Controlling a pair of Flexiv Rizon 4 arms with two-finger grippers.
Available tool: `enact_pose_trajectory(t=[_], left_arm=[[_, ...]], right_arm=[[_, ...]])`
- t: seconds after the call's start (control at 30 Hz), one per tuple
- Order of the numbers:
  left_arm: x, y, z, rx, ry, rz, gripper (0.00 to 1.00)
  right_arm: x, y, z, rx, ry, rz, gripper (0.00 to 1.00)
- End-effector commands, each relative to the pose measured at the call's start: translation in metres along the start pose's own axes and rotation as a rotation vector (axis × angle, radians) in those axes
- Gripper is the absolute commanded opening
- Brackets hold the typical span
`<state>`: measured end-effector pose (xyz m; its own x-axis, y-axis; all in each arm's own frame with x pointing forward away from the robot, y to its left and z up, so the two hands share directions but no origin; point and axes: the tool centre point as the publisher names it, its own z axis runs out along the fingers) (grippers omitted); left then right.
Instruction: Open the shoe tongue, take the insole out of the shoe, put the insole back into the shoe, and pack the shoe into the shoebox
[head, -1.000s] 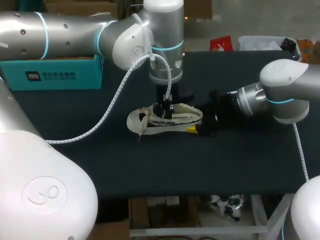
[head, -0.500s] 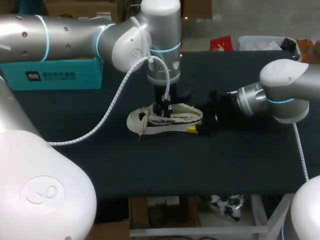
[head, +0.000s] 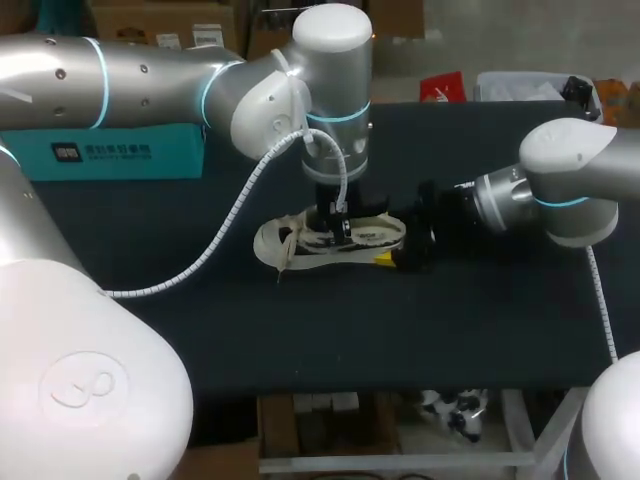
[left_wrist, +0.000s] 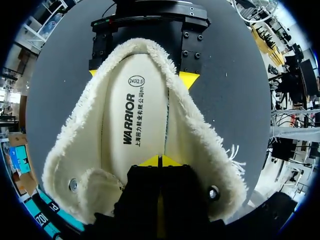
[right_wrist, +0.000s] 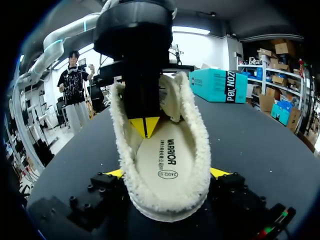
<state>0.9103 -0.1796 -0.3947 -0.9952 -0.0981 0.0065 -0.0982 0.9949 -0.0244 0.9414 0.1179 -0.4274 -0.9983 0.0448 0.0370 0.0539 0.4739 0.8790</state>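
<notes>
My left pincer (left_wrist: 160, 161) has sunk deeper into the shoe (head: 272, 241), tips together on the insole (left_wrist: 134, 115); my right pincer (right_wrist: 170, 174) clamps its heel.

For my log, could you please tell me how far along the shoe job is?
Done: shoe open. In hand: right gripper clamps its heel; left gripper, shut, touches the insole lying inside. Remaining: packing into the shoebox. Whether the insole came out, unclear.
</notes>
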Motion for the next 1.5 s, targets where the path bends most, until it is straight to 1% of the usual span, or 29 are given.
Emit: enact_pose_trajectory(t=[0.03,0.07,0.17,0.27,0.3,0.43,0.47,0.57,0.7,0.77,0.9,1.0,1.07,1.27,1.37,1.5], left_arm=[[0.001,-0.004,0.015,0.006,0.004,-0.002,0.00],[0.001,-0.005,0.015,0.006,0.003,-0.004,0.00],[-0.001,-0.005,0.016,0.012,0.005,-0.012,0.12],[-0.003,-0.004,0.013,0.015,0.008,-0.012,0.20],[-0.004,-0.004,0.012,0.017,0.008,-0.011,0.22],[-0.002,-0.005,0.011,0.008,0.008,0.004,0.23],[-0.001,-0.006,0.012,0.004,0.006,0.004,0.24],[0.000,-0.005,0.014,-0.001,0.003,0.001,0.24],[0.001,-0.002,0.015,-0.004,0.004,-0.007,0.31],[0.002,-0.001,0.015,-0.002,0.002,-0.013,0.32],[0.004,0.000,0.016,-0.003,-0.005,-0.019,0.32],[0.006,0.000,0.021,-0.013,-0.020,-0.026,0.38],[0.007,0.000,0.025,-0.012,-0.022,-0.025,0.39],[0.011,0.000,0.038,-0.023,-0.079,-0.028,0.39],[0.007,-0.002,0.049,-0.031,-0.118,-0.039,0.39],[-0.010,-0.002,0.064,-0.022,-0.154,-0.053,0.39]], right_arm=[[-0.001,-0.002,0.002,-0.002,0.001,0.001,0.00],[-0.001,-0.002,0.002,-0.002,0.001,0.001,0.00],[-0.001,-0.002,0.002,-0.002,0.001,0.001,0.00],[-0.001,-0.002,0.002,-0.002,0.001,0.001,0.00],[-0.001,-0.002,0.002,-0.002,0.001,0.001,0.00],[-0.001,-0.002,0.002,-0.002,0.001,0.001,0.00],[-0.001,-0.002,0.002,-0.002,0.001,0.001,0.00],[-0.001,-0.002,0.002,-0.002,0.001,0.001,0.00],[-0.001,-0.002,0.002,-0.002,0.001,0.001,0.00],[-0.001,-0.002,0.002,-0.002,0.001,0.001,0.00],[-0.001,-0.002,0.002,-0.002,0.001,0.001,0.00],[-0.001,-0.002,0.002,-0.002,0.001,0.001,0.00],[-0.001,-0.002,0.002,-0.002,0.001,0.001,0.00],[-0.001,-0.002,0.002,-0.002,0.001,0.001,0.00],[-0.001,-0.002,0.002,-0.002,0.001,0.001,0.00],[-0.001,-0.002,0.002,-0.002,0.001,0.001,0.00]])
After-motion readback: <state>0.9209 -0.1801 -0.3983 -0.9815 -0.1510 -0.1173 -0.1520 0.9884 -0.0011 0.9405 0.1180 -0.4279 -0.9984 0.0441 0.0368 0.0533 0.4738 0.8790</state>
